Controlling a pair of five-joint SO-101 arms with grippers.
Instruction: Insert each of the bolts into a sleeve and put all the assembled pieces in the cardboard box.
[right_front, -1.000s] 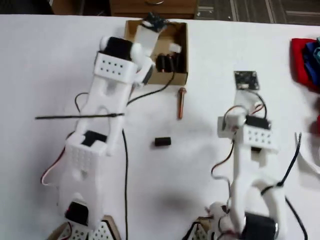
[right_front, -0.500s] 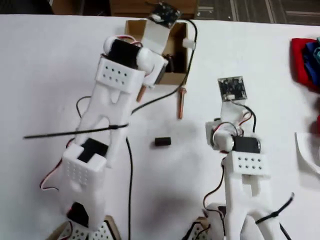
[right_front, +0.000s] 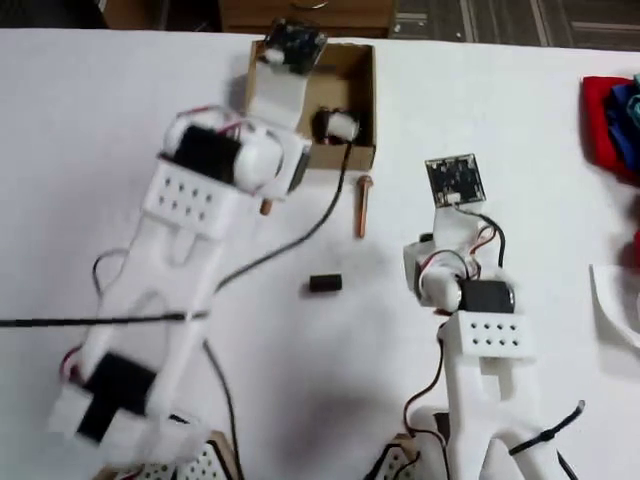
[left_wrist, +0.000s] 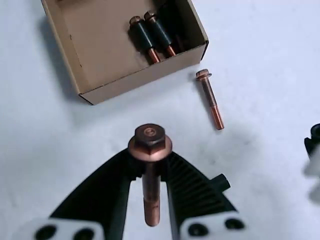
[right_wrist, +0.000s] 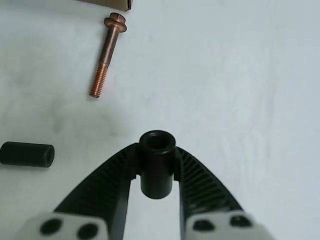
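The brown cardboard box (left_wrist: 100, 45) is open. Two bolts in black sleeves (left_wrist: 150, 37) lie side by side inside it. A copper bolt (left_wrist: 210, 99) lies flat just outside the box. A black sleeve (right_wrist: 26, 154) lies on its side farther from the box. The left gripper (left_wrist: 150, 156) pinches another bolt (left_wrist: 150, 200), the right gripper (right_wrist: 157, 150) another sleeve (right_wrist: 157, 175).

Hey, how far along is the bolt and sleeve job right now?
Done: two assembled pieces lie in the cardboard box. In hand: the left jaws grip a bolt, the right jaws grip a sleeve, not yet joined. Left: joining and boxing that pair, then the loose bolt and loose sleeve on the table.
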